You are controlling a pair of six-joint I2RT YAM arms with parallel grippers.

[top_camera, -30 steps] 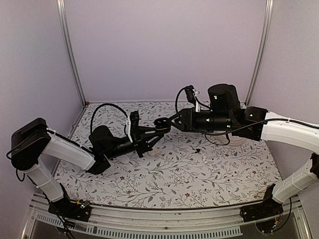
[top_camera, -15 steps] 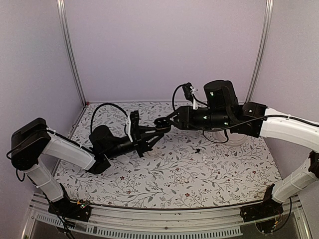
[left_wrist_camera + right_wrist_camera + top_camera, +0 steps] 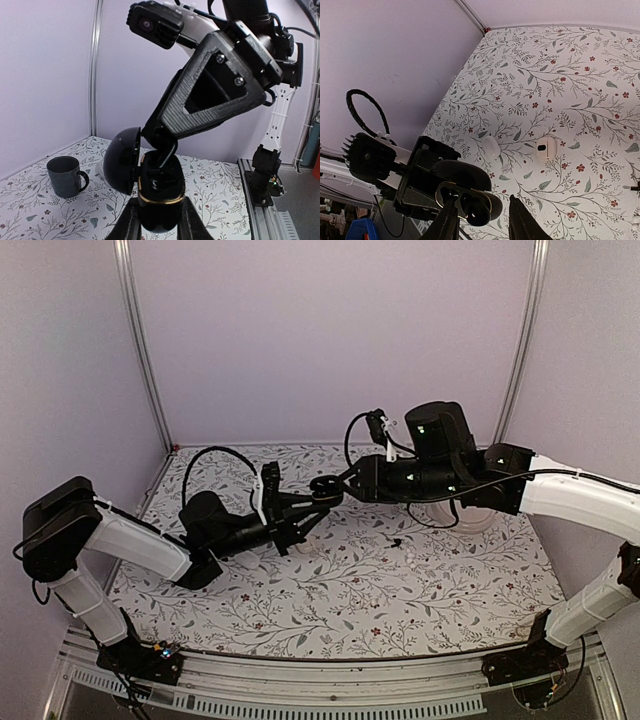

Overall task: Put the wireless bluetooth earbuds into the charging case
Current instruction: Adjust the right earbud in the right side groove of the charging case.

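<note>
Floral cloth (image 3: 330,610) covers the table, white with grey sprigs and small red blossoms. Plain lilac walls (image 3: 330,340) enclose it at the back and on both sides. Two metal posts (image 3: 140,340) rise at the rear corners, and a red marker (image 3: 172,448) sits at the foot of the left one. A dark mug (image 3: 64,176) stands upright on the cloth. A white dish (image 3: 480,520) lies at right, partly hidden. A ribbed metal rail (image 3: 300,705) runs along the near edge.
</note>
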